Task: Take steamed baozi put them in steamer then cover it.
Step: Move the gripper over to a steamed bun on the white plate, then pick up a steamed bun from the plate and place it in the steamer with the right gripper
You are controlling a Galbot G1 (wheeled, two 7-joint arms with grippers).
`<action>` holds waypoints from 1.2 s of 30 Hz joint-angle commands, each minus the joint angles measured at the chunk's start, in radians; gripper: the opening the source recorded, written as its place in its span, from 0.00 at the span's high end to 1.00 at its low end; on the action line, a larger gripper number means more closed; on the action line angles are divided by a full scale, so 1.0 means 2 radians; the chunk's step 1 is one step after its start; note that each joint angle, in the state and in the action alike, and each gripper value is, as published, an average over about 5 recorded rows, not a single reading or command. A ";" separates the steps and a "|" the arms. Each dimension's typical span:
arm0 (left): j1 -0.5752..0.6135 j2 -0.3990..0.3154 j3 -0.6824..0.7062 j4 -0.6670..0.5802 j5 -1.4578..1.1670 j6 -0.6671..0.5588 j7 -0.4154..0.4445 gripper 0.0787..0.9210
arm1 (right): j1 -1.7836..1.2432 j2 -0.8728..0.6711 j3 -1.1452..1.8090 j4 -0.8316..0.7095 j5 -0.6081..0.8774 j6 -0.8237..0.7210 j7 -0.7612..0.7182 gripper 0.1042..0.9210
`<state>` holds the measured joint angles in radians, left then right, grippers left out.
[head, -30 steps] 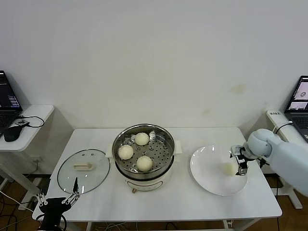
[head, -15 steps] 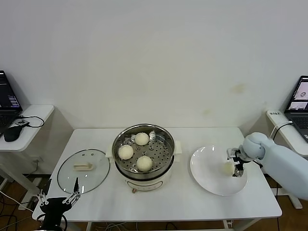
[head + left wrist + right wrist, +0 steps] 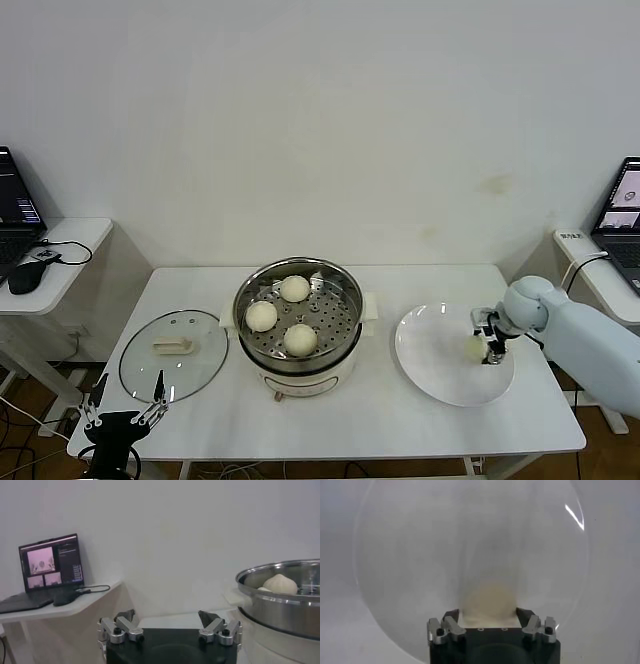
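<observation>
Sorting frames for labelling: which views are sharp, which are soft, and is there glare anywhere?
Head view: evenly lit, sharp; faint reflections on the shiny stainless-steel steamer. Right wrist view: the cream-white round bun between the right gripper fingers is blurred; a bright glint on the flat white plate rim. Left wrist view: slightly soft, no glare.

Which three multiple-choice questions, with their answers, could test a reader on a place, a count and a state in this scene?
1. Where does the cover lie?
A. on the steamer
B. on the table, on the robot's left of the steamer
C. on the plate

2. How many baozi lie in the steamer?
A. one
B. three
C. five

3. What is the right tool doing?
A. gripping the cover
B. hanging over the steamer
C. closing around the baozi on the plate

Answers: 1 B, it lies flat beside the pot; 2 B, three buns on the tray; 3 C, its fingers flank that bun.
</observation>
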<state>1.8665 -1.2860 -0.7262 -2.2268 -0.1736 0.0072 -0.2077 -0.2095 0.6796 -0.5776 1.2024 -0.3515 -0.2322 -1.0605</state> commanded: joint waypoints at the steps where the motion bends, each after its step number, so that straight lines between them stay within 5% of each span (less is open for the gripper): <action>1: 0.000 0.000 0.000 0.000 0.000 0.000 0.000 0.12 | 0.010 -0.003 0.000 0.008 0.001 0.000 -0.006 0.34; 17: -0.004 0.001 0.002 -0.004 -0.001 -0.001 -0.001 0.12 | 0.282 -0.038 -0.180 0.146 0.160 -0.055 -0.027 0.39; 36: -0.012 0.001 -0.001 -0.003 -0.007 -0.001 -0.002 0.12 | 0.462 0.129 -0.305 0.176 0.358 -0.147 0.012 0.38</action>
<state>1.8454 -1.2840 -0.7254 -2.2325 -0.1855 0.0042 -0.2110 0.5359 0.7618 -1.0680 1.5292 0.1513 -0.4414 -1.0675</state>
